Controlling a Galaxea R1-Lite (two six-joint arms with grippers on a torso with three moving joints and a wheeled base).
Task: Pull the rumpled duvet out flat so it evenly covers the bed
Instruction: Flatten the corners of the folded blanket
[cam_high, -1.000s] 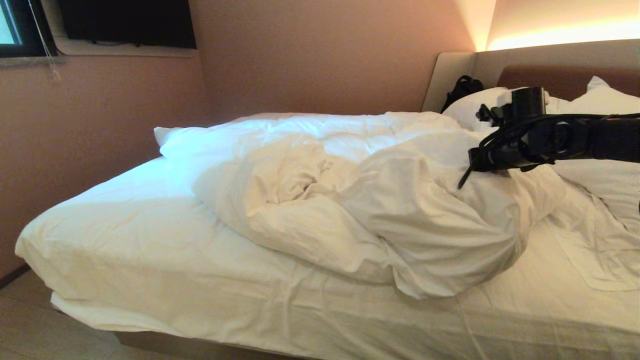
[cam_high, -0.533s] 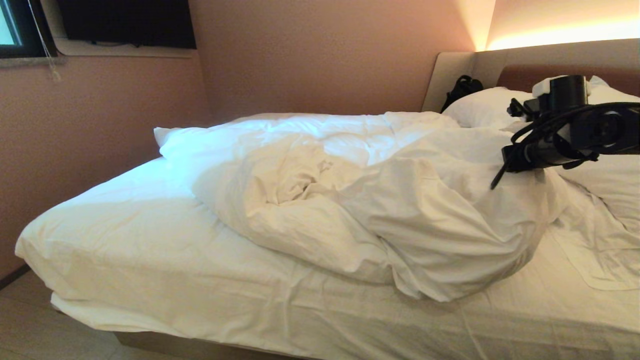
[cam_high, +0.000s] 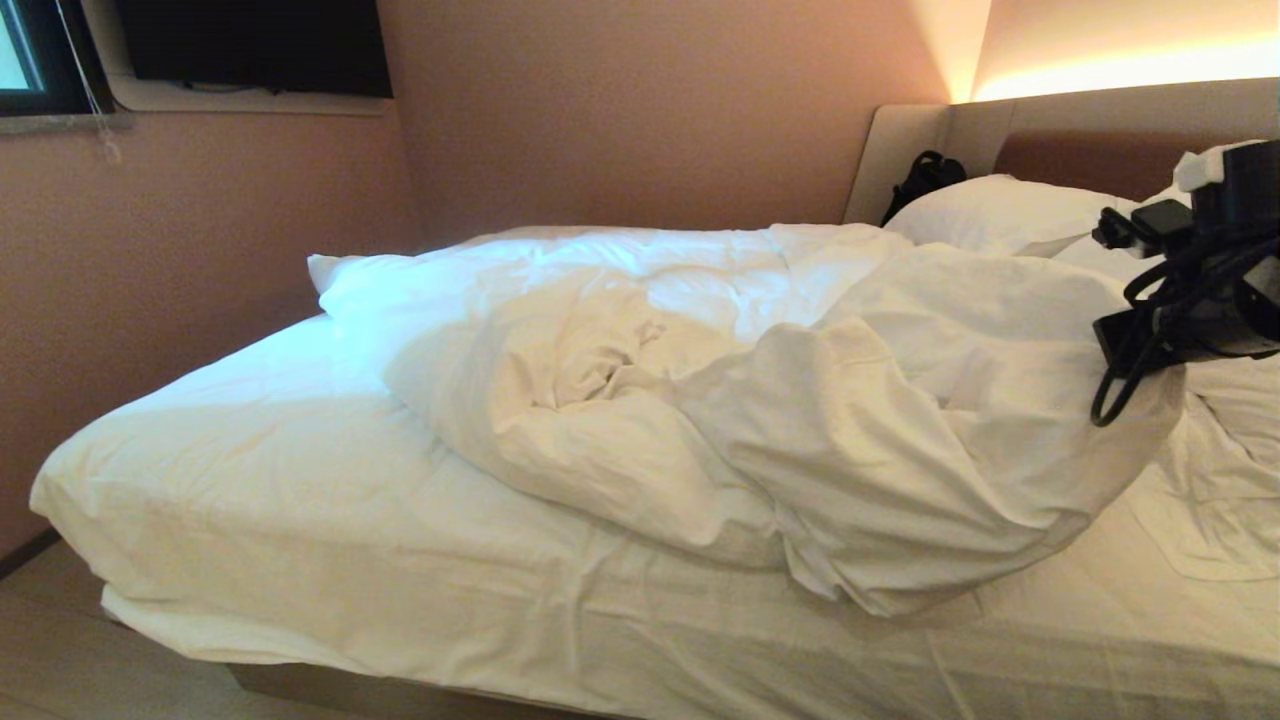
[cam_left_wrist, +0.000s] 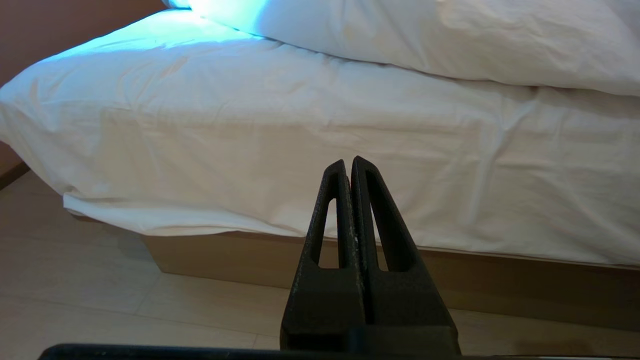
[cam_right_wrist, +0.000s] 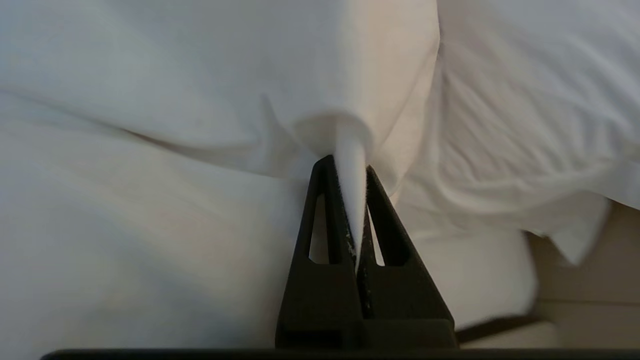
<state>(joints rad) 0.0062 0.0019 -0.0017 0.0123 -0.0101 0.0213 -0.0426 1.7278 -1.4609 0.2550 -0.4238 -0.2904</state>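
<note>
Right end effector (cam_right_wrist: 352, 167) pinching duvet (cam_right_wrist: 200, 75) fold, wrist view only

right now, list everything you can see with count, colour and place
duvet: one, white, bunched across the middle of the bed
bed: one, white sheet, tan base, filling the room's near side
pillows: at least two, white, against the headboard
headboard: one, beige and brown, at the bed's right end
dark bag: one, black, behind the pillows
dark screen: one, black, high on the wall
left claw: one, black, shut, empty, low beside the bed
right claw: one, black, shut on a duvet fold near the pillows
</note>
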